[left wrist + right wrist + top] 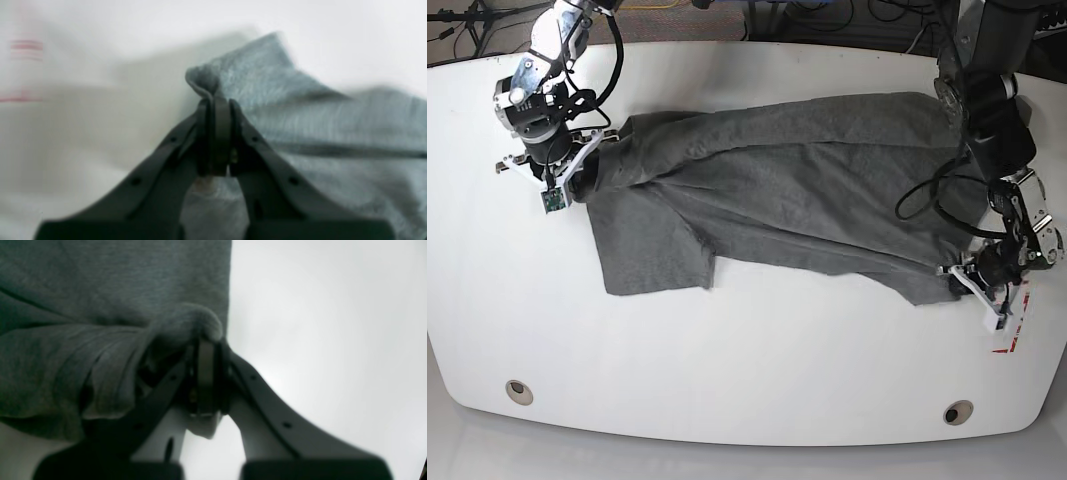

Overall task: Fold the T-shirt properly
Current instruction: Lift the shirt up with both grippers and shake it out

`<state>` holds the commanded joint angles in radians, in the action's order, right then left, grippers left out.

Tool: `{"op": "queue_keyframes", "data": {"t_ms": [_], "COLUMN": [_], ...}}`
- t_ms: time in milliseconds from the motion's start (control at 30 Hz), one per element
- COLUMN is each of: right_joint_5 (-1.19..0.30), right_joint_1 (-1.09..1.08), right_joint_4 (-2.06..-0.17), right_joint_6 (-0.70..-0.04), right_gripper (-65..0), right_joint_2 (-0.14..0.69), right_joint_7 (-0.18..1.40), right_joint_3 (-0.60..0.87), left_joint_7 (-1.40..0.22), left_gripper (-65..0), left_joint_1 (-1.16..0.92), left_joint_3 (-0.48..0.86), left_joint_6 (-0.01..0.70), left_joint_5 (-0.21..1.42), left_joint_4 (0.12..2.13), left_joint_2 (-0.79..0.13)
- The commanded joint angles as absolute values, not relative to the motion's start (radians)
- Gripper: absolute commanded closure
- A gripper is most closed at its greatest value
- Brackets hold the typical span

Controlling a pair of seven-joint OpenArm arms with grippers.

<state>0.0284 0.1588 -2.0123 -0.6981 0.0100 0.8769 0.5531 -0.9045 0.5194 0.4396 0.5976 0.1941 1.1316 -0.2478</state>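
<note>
Early in the fold, by the look of it. T-shirt point(797, 190) spread lengthwise across the white tabletop point(757, 380), roughly flat but rumpled, w/ one long crease running along the body and a flap (prob. a sleeve) point(652, 245) sticking out toward the near edge on the base view's left. No finished fold visible yet; no neat rectangle, no stacked layers apart from that loose lengthwise overlap.

Left tool point(218, 110) clamped shut on a pinch of grey knit, cloth bunching just past the tips in the left wrist view; in the base view sits at the shirt's corner on that view's right, near the tabletop's edge and close to a red-marked tag point(1015, 335). Right tool point(208, 343) likewise closed on a bunched fold of cloth at the shirt's other end, near the far left corner in the base view, fabric draping over one finger (wrist views both blurred, so layer count in each pinch unclear).

Judged status: both ends gripped, cloth stretched between, so prob. mid-straightening or at the start of a first fold. Left to do: flatten wrinkles, bring sleeve in, fold body over, square up, release
</note>
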Motion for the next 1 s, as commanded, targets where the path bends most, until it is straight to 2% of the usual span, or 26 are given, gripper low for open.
{"op": "queue_keyframes", "data": {"t_ms": [300,567,800,1000], "right_joint_5": [0.030,0.030,0.030,0.030], "right_joint_1": [0.107,-0.012,-0.147,-0.275], "right_joint_4": [-2.011,-2.009,-1.986,-1.983], "right_joint_6": [-0.698,-0.698,-0.698,-0.698], "right_gripper": [-0.2,-0.2,-0.2,-0.2], "right_joint_2": [0.077,0.180,0.282,0.357], "right_joint_7": [0.877,0.877,0.877,0.878], "right_joint_3": [0.421,0.331,0.292,0.243], "left_joint_7": [-1.021,-1.078,-1.182,-1.202], "left_gripper": [0.0,0.0,0.0,0.0], "left_joint_1": [0.503,0.524,0.642,0.762], "left_joint_3": [0.444,0.492,0.535,0.545], "left_joint_6": [0.598,0.598,0.596,0.595], "left_joint_5": [0.194,0.194,0.193,0.191], "left_joint_4": [1.383,1.560,1.635,1.644], "left_joint_2": [-0.245,-0.248,-0.274,-0.286]}}
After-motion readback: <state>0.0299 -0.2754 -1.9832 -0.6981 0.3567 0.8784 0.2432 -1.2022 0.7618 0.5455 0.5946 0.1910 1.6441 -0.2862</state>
